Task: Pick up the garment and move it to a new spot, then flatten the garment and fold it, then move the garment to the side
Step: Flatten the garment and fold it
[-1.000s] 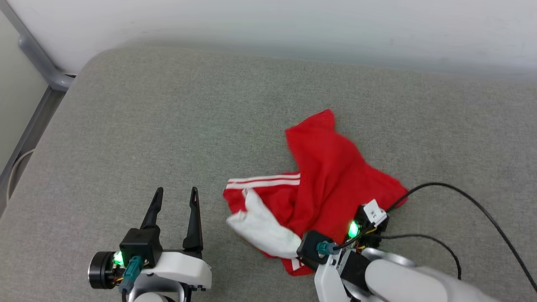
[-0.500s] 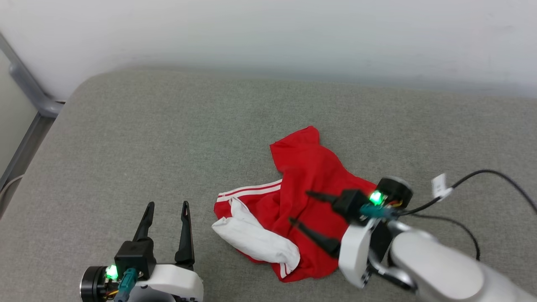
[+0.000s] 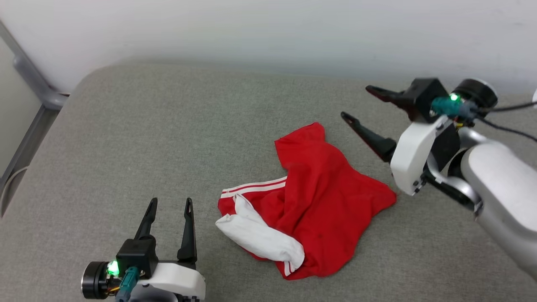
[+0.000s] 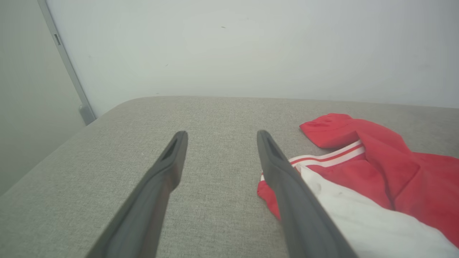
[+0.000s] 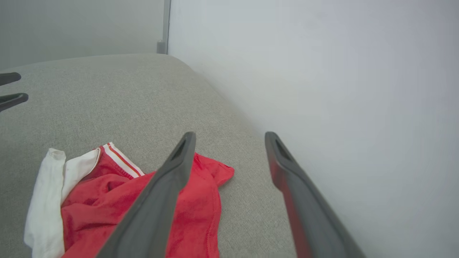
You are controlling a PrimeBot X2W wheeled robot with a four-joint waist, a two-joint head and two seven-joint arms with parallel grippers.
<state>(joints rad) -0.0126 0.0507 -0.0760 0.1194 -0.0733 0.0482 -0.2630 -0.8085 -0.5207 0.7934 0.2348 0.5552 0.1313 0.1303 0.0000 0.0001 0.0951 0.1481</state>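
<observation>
The garment (image 3: 319, 201) lies crumpled on the grey cushion, red with a white sleeve (image 3: 260, 239) and red-white striped trim at its near left. My right gripper (image 3: 354, 102) hangs open above the cushion, up and to the right of the garment, fingers pointing left and empty. At the lower left my left gripper (image 3: 170, 202) rests open, just left of the garment, holding nothing. The left wrist view has the garment (image 4: 376, 172) right of my open left gripper (image 4: 218, 134). From the right wrist, the garment (image 5: 107, 197) lies below my open right gripper (image 5: 231, 134).
The grey cushion (image 3: 168, 126) spreads wide to the left and behind the garment. A pale wall (image 3: 268, 29) runs along its far edge. A grey metal frame (image 3: 29, 79) stands at the far left corner. Black cables (image 3: 507, 119) trail from my right wrist.
My right gripper has opened, let go of the garment and risen up and to the right. The garment stays crumpled on the cushion. The head camera has shifted slightly.
</observation>
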